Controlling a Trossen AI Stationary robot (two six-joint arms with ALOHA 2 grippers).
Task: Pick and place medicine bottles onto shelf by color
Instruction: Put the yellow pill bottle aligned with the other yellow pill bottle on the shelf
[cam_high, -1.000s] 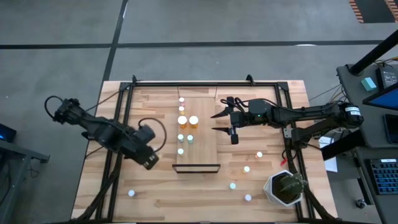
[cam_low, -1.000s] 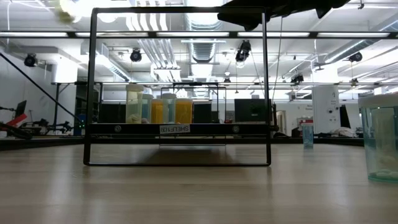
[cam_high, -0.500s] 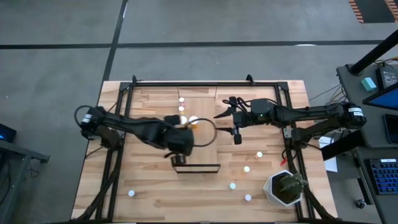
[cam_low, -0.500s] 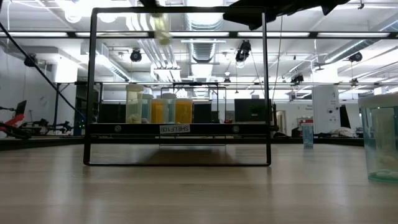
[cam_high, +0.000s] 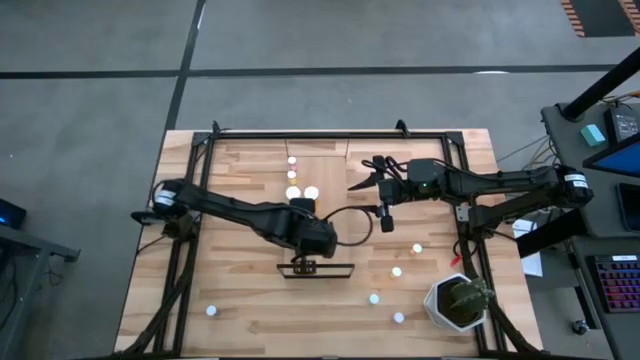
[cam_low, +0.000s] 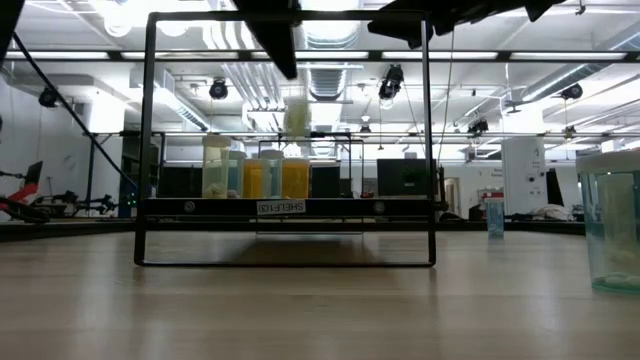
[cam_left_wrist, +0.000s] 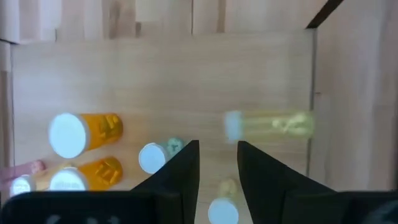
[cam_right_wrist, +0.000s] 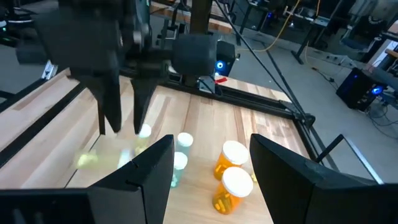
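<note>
One loose bottle (cam_high: 211, 311) sat lower left. At centre, my left gripper (cam_left_wrist: 217, 149) hung over the shelf (cam_left_wrist: 155, 74), fingers parted and empty. A pale green bottle (cam_left_wrist: 267, 124) showed blurred just beyond them. I judged it light, slick plastic, best pinched across the body below the cap. Two orange bottles (cam_left_wrist: 87, 132) stood on the shelf. Right of centre, my right gripper (cam_high: 370, 198) hovered open, and four more bottles (cam_high: 396, 271) sat lower right.

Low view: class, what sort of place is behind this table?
Probably an industrial lab or workshop: exposed ceiling ducts, hanging spotlights, and workbenches with equipment behind the shelf.
</note>
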